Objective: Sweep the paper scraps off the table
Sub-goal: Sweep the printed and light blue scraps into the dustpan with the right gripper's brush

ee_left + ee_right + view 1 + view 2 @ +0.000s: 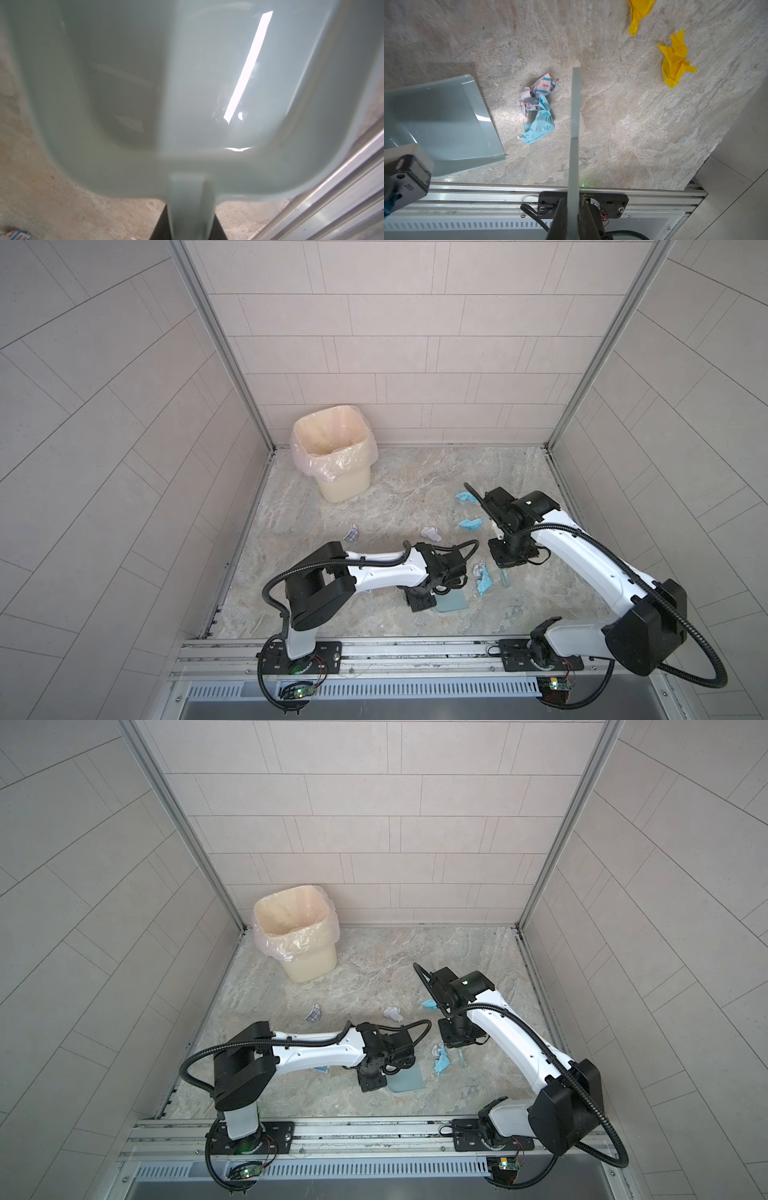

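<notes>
Sweep set-up, early stage. L gripper [192,226] is clamped on the handle of the dustpan [446,116]. R gripper [573,220] is closed tight on the handle of the brush [575,99], seen edge-on. The paper scraps [538,112] nearest the tools, a blue one touching a printed one, lie on the table [643,128] btw. pan lip and brush, apart from both. Two yellow scraps [675,62] sit well apart on the brush's far side. In a top view, other scraps [431,534] are strewn toward the bin [332,456]. Judgement: most of the job is not yet done.

Risks:
- (a) A fast stroke could flick the light, crumpled pair over or past the pan, or split it.
- (b) If the lip isn't flat on the table, paper may slide under it; contact can't be told here.
- (c) The thin handle may twist in the R jaws under side load.
- (d) The arms work close together, so a long stroke risks wrist contact.
</notes>
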